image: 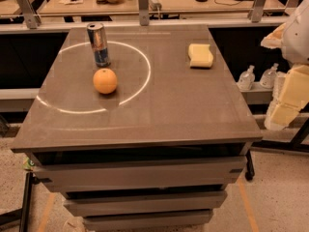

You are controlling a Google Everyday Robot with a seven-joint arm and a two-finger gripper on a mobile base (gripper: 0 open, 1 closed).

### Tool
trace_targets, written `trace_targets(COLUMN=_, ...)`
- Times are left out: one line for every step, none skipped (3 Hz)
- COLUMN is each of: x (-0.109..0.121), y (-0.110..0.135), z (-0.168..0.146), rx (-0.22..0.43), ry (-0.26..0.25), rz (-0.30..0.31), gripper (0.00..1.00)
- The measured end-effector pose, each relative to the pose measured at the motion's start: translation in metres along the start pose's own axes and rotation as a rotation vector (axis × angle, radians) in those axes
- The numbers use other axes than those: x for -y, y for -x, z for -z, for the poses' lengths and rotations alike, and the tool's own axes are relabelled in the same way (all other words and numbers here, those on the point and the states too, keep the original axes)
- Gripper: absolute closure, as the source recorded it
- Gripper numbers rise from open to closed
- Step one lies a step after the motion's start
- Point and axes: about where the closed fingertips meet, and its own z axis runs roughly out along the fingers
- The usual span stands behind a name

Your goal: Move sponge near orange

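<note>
The pale yellow sponge lies flat on the far right part of the grey table top. The orange sits on the left part of the table, just in front of a tall silver-blue can. My gripper hangs off the table's right side, at the right edge of the view, well apart from the sponge and above table-top height. It holds nothing that I can see.
A white circle is marked on the table around the can and orange. Two clear bottles stand on a low ledge to the right. A railing and desks with clutter run behind the table.
</note>
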Motion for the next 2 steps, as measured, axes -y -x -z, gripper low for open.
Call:
trace_targets(x=0.000, y=0.000, z=0.000, rx=0.000, ry=0.000, rz=0.000, gripper=0.00)
trace_targets(x=0.011, y=-0.006, z=-0.002, rx=0.096, ry=-0.018, rz=-0.092, gripper=0.00)
